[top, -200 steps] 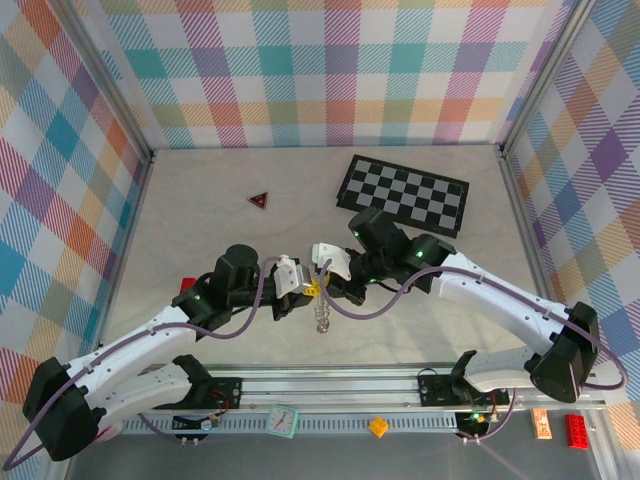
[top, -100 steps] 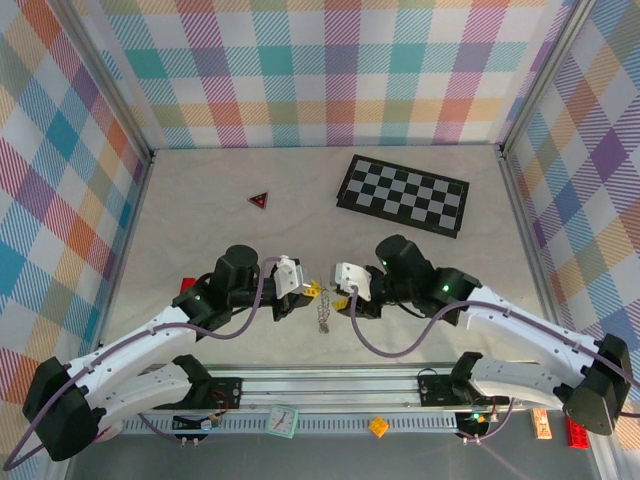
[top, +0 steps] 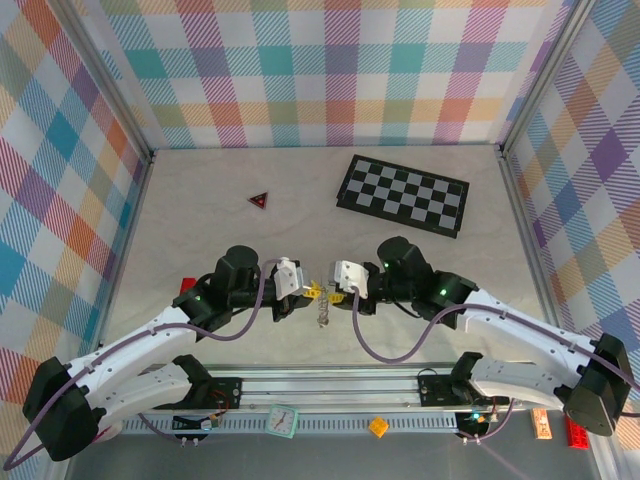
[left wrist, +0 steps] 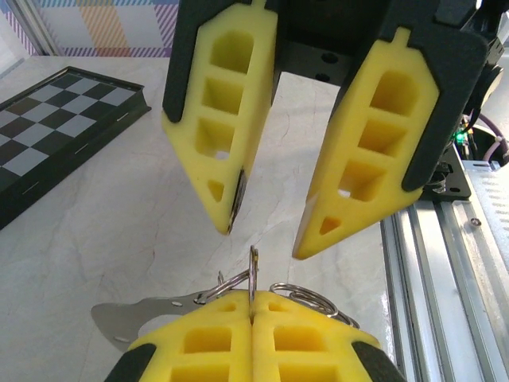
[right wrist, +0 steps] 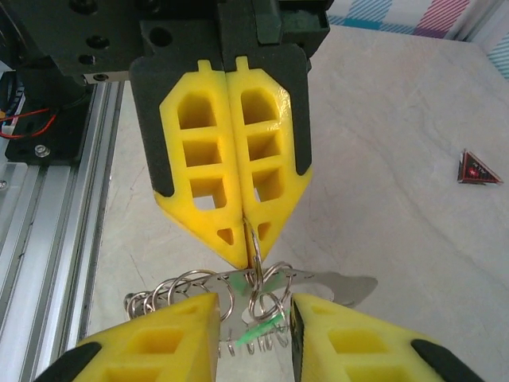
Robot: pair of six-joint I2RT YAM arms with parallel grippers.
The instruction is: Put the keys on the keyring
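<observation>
We are starting at the left, where a small red triangle [top: 259, 200] is lying alone on the tabletop [top: 200, 240], well apart from the arms. Next, the left fingers [top: 310, 291] are pressing tight together, and they are pinching one ring of the keyring [top: 322, 315] between their tips. That ring is standing upright. The other rings are bunching just under it, and the chain is trailing from there toward the near edge. We are not able to tell if it is touching the tabletop. A flat silvery piece [right wrist: 342, 286] is sticking out sideways from the bunch. A small green piece [right wrist: 258, 334] is showing among the rings, and we cannot tell if it is a key. The right fingers [top: 337, 295] are facing the left ones, tip to tip and very near. They are standing partly open and gripping nothing, with some rings sitting just beyond their tips. Farther right and farther back, a checkerboard [top: 403, 195] is lying flat.
</observation>
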